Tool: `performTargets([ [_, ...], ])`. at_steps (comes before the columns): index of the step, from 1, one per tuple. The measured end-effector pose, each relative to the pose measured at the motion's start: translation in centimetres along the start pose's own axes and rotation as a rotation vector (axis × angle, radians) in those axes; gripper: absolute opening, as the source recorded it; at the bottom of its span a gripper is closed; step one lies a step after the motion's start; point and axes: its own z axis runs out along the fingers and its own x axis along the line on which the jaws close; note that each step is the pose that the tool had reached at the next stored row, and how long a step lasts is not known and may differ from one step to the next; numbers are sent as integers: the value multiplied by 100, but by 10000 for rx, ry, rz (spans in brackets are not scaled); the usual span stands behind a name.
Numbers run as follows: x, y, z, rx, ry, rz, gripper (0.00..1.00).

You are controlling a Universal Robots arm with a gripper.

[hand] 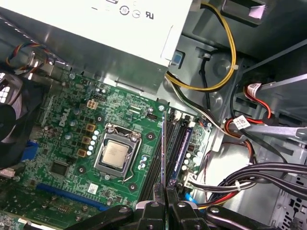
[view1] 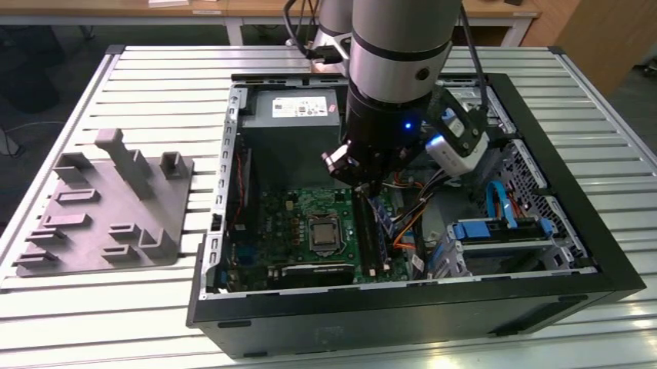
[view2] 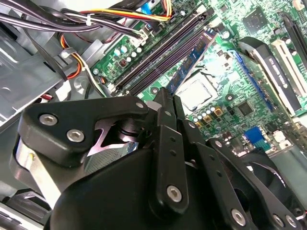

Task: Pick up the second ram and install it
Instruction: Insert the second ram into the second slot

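Gripper [hand: 165, 191] clenched on second ram [hand: 163, 143]
Held edge-on just beside CPU socket [hand: 115, 154], parallel w/ mem slots [hand: 175, 143], prob. for seating.

We are in a robotics lab: a robot arm [view1: 395, 54] hangs over an open PC case [view1: 411, 315] on a slatted metal table [view1: 154, 69], desks [view1: 205, 11] behind.

DELL logo readable on motherboard. PSU [view1: 292, 132] white label [view1: 305, 107]: print too small, maybe cert symbols.
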Motion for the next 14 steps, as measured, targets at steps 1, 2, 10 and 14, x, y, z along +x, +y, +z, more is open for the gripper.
performTargets([
  [1, 0, 0, 0, 2, -1, 35, 13],
  [2, 0, 0, 0, 3, -2, 73, 13],
  [10, 0, 0, 0, 12, -6, 226, 13],
  [14, 0, 0, 0, 11, -7, 227, 13],
])
